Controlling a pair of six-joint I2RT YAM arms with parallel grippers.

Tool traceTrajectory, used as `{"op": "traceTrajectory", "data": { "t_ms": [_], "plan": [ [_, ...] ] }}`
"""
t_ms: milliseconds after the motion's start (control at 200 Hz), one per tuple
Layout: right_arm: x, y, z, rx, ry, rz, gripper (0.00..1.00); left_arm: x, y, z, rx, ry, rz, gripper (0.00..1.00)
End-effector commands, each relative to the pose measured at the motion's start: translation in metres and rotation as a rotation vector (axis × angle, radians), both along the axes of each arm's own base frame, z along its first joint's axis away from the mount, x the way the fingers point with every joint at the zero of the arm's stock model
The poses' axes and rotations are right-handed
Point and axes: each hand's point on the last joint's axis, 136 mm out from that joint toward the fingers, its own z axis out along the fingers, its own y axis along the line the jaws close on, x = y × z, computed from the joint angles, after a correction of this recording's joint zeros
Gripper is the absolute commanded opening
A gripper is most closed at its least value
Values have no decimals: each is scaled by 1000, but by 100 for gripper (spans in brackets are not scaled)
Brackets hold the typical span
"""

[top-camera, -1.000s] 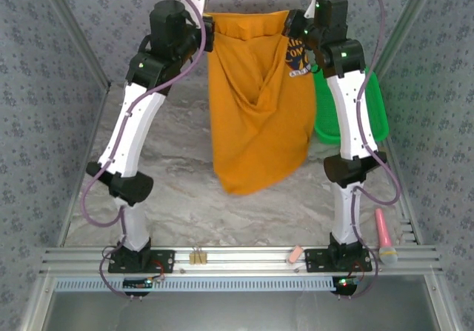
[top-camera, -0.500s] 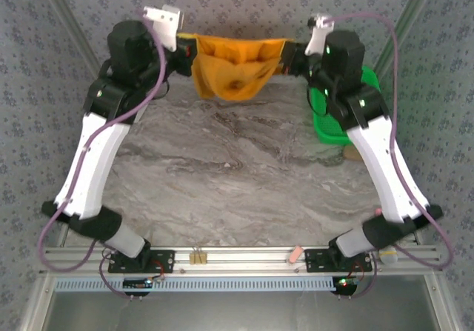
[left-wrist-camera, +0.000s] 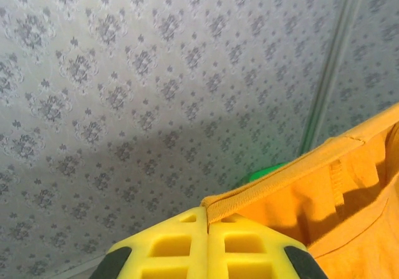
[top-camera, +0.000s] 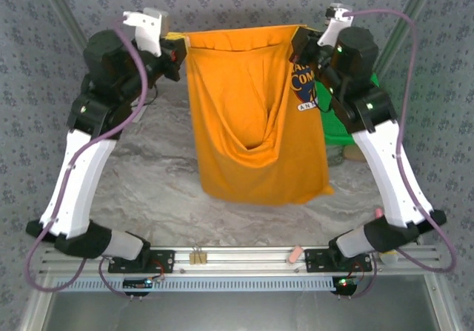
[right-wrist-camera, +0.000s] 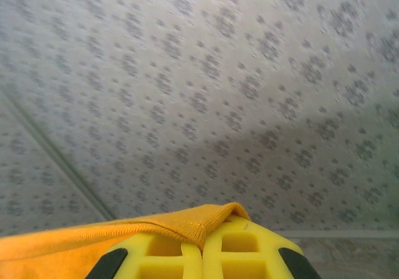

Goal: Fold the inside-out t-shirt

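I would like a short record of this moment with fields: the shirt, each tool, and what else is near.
garment: orange t-shirt, hanging spread out between the two tools
print: lettered print, on the side near the right tool
left tool: shut on the t-shirt's top edge
right tool: shut on the t-shirt's top edge
lower edge: over the marble table, contact unclear
nearby: green basket, behind the right arm

Dark-and-white print (top-camera: 302,85) on the orange t-shirt (top-camera: 244,124): partly folded under, letters "COM" just legible, remaining lettering too small to read.
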Motion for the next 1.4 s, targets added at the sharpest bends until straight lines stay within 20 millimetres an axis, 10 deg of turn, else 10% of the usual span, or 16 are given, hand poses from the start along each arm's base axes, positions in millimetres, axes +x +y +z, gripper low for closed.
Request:
{"op": "traceTrajectory", "data": {
  "t_ms": [0, 280, 495, 620, 830, 955, 1054, 1124, 1214, 1394],
  "plan": [
    [38, -25, -14, 50, 66, -104, 0, 35, 17, -5, 30, 12, 105, 0],
    [114, 2, -5, 23, 38, 13, 0, 99, 16, -2, 41, -23, 151, 0],
    [86, -7, 49, 152, -59, 135, 0, 82, 9, 60, -17, -171, 57, 0],
    [58, 7, 34, 61, -4, 191, 0, 57, -7, 39, 28, -61, -77, 0],
    [-12, 34, -78, -72, 102, 239, 0, 11, -38, -97, 140, 159, -246, 5],
    [-57, 16, -237, -161, 344, 112, 17, -28, -28, -208, 103, 287, -204, 57],
    [-113, 3, -386, -198, 627, 74, 35, -51, -13, -301, 42, 465, -133, 69],
    [-151, -6, -448, -166, 771, 63, 39, -66, -1, -345, 14, 591, -79, 73],
    [-166, -18, -458, -164, 789, 34, 42, -82, 7, -371, 46, 680, -64, 74],
    [-136, -15, -399, -331, 637, 92, 54, -70, 7, -377, 62, 713, -25, 74]
  ]
}}
